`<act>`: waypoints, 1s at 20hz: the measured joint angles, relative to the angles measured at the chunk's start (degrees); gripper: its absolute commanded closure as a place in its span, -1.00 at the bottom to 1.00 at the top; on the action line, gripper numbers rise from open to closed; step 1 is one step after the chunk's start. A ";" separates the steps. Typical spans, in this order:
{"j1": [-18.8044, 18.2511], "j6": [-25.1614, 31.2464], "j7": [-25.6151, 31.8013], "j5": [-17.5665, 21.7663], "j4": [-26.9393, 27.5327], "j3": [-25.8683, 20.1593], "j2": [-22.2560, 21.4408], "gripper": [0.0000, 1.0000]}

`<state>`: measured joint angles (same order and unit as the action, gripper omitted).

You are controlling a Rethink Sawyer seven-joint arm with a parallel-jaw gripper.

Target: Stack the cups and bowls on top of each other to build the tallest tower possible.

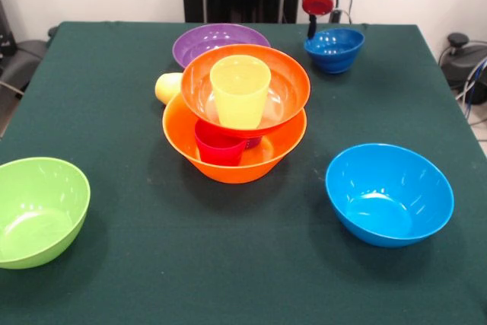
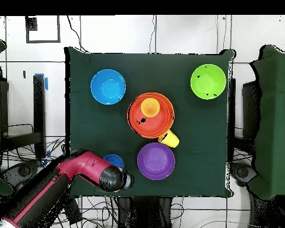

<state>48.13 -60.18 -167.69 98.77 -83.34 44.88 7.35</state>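
The tower point(image 1: 236, 159) stands mid-table: a large orange-yellow bowl holds a red-pink cup point(image 1: 220, 148) and a purple cup point(image 1: 254, 142) that barely shows. A red-orange bowl point(image 1: 285, 85) rests on them with an orange-yellow cup point(image 1: 240, 90) upright inside. A pale yellow cup point(image 1: 168, 87) lies on its side behind the tower. The gripper point(image 1: 313, 30) hangs at the rim of the small dark blue bowl point(image 1: 335, 49). In the overhead view the gripper point(image 2: 121, 179) and arm cover part of that bowl point(image 2: 113, 160).
A purple bowl point(image 1: 219, 40) sits just behind the tower, also seen in the overhead view point(image 2: 155, 161). A light blue bowl point(image 1: 389, 194) stands at the front right and a lime green bowl point(image 1: 38, 211) at the front left. Green cloth covers the table point(image 1: 228, 264).
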 measured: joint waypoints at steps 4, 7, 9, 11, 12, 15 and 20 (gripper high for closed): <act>0.05 0.01 -2.42 -0.02 1.03 -0.01 0.87 -1.00; 0.05 0.00 -4.20 -0.04 2.00 -0.02 1.46 -1.00; 0.05 0.01 -4.98 -0.04 2.57 -0.01 1.62 -1.00; 0.05 0.01 -5.50 -0.04 3.02 -0.01 1.74 -1.00; 0.05 0.01 -5.99 -0.02 3.51 -0.01 1.91 -1.00; 0.05 0.01 -6.79 -0.02 4.47 -0.01 2.24 -1.00; 0.10 0.01 -8.21 -0.02 5.92 -0.01 2.35 -1.00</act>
<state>48.23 -60.17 -175.90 98.75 -77.42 44.87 9.71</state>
